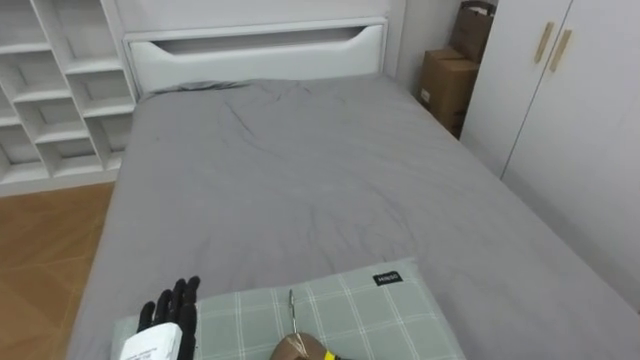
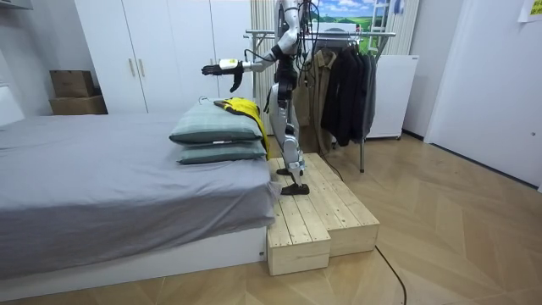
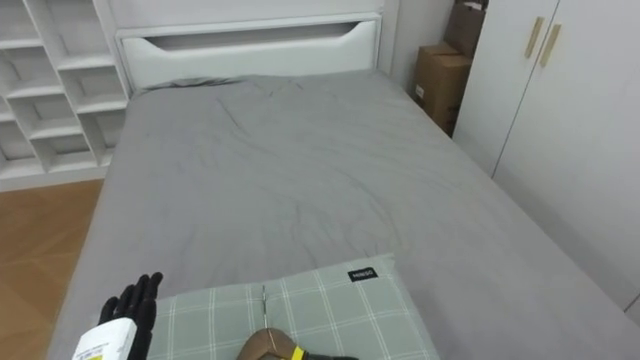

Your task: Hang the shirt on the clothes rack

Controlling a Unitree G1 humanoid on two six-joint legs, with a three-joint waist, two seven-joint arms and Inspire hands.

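Yellow garment [image 2: 241,106] with brown wooden hanger [image 1: 300,348] lies on green checked pillow [image 1: 380,310] at near end of grey-sheeted bed [image 1: 300,180], directly before robot. Left hand [image 1: 172,308] hovers over pillow's left part, fingers released, grasping nothing. Right hand [image 2: 268,106] hangs low beside garment; cannot tell whether it holds anything. Metal clothes rack [image 2: 373,34] with dark coats [image 2: 347,85] stands behind robot. Judgement: early stage. Garment not lifted, 0 items hung; pick-up, turn and hooking onto rack remain.
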